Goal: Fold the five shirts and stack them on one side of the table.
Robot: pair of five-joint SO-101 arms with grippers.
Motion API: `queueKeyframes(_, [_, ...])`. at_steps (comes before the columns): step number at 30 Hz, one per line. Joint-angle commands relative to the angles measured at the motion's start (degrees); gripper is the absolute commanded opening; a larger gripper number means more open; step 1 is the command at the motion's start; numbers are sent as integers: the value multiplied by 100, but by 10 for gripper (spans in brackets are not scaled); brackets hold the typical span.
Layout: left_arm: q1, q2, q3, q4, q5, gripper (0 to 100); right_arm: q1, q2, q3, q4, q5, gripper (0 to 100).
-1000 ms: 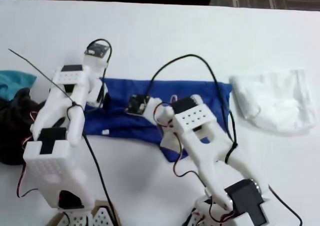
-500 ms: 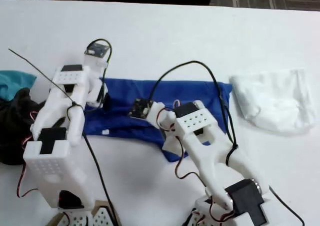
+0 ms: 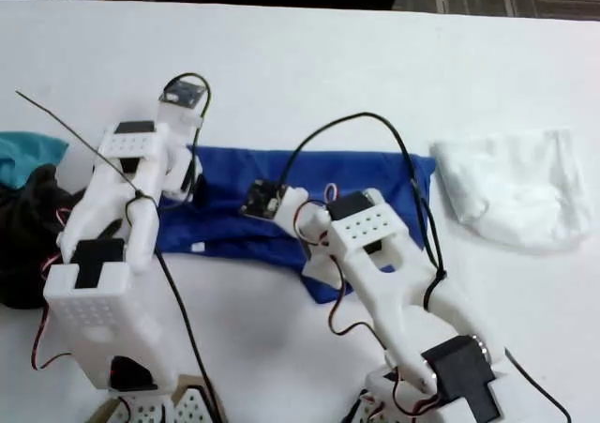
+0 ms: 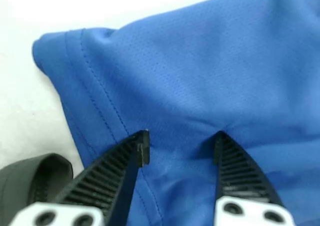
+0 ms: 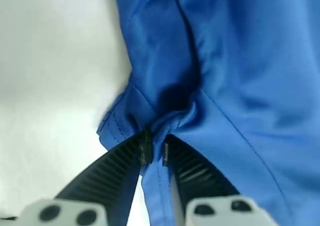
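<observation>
A blue shirt (image 3: 361, 174) lies spread in a long band across the middle of the table. Over its left end, my left gripper (image 4: 181, 143) is open, both fingertips (image 4: 141, 147) resting on the cloth (image 4: 200, 75) near a stitched hem corner. At the shirt's near edge, my right gripper (image 5: 154, 152) is shut on a bunched fold of the blue cloth (image 5: 240, 60). In the high view this arm (image 3: 361, 226) covers the pinched spot. A folded white shirt (image 3: 511, 188) lies at the right.
A black garment (image 3: 23, 240) and a teal one (image 3: 23, 151) are heaped at the table's left edge beside the left arm (image 3: 127, 188). Black cables loop over the blue shirt. The white tabletop (image 3: 375, 67) stretches bare behind the shirts.
The right arm's wrist has shifted slightly toward the near edge with the blue cloth in its grip. The left arm has not moved.
</observation>
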Motion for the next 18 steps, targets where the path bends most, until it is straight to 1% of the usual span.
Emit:
queueKeyframes(1, [62,9,-127,-97,-53,229,40,-286,-70,-57,-9,19])
queueKeyframes(8, [62,18,-127,-97,-53,229,4,-664,-774,681,-18,22])
queueKeyframes(15, [62,18,-127,-97,-53,229,-13,-848,-800,1059,-44,22])
queueKeyframes(18, [-53,-35,-145,-97,-26,229,-154,-866,-712,1156,-53,22])
